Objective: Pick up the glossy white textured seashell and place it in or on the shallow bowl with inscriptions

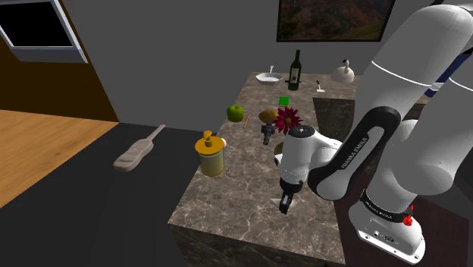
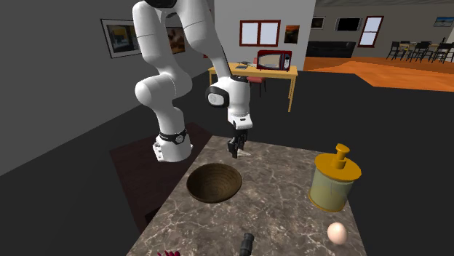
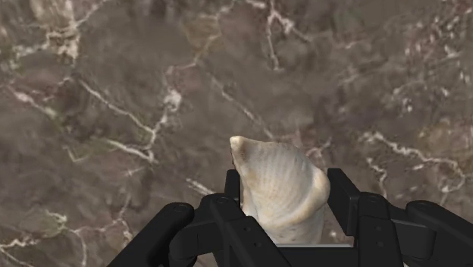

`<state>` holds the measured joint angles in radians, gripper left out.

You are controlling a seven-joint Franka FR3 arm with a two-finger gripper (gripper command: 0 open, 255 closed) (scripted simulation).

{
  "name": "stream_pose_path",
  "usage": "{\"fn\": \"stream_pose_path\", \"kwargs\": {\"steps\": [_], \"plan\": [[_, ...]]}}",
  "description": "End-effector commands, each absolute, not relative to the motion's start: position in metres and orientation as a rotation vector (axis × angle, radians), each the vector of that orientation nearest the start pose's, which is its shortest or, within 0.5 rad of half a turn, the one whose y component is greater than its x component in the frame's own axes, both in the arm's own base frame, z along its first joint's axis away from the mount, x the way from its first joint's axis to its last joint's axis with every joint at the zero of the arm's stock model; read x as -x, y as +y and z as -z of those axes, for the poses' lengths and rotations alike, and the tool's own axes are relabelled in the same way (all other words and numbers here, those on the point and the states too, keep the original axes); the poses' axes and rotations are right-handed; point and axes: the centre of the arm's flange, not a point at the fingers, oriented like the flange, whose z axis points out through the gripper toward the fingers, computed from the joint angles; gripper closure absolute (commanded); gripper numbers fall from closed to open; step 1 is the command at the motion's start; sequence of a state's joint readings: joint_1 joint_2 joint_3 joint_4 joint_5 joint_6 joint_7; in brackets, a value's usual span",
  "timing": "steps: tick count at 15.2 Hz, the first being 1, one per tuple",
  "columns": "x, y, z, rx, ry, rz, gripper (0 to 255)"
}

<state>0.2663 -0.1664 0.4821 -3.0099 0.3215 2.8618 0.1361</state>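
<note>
Second exterior view, left to right. A brown bowl (image 2: 193, 179) sits near the marble counter's (image 2: 284, 182) left edge. The gripper (image 2: 236, 150) hangs just past the bowl, toward the counter's far edge by the stand. Its black fingers (image 3: 227, 199) are pinching a ribbed cream-white seashell (image 3: 277, 190) over bare marble. The seashell is apart from the bowl; I can't tell if it's clear of the surface. A yellow-lidded jar (image 2: 333, 180) stands near the right edge, with a pale egg-shaped thing (image 2: 336, 233) just in front of it.
</note>
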Motion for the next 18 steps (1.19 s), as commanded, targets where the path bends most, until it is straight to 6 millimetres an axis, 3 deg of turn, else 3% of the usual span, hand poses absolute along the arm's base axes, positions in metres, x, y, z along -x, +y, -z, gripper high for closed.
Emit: {"fn": "stream_pose_path", "kwargs": {"steps": [1,6,18], "plan": [[-0.244,0.187,-0.205,3.091,-0.464,0.008,255],[-0.244,0.187,-0.205,3.091,-0.464,0.008,255],[-0.244,0.187,-0.269,3.091,-0.464,0.008,255]]}}
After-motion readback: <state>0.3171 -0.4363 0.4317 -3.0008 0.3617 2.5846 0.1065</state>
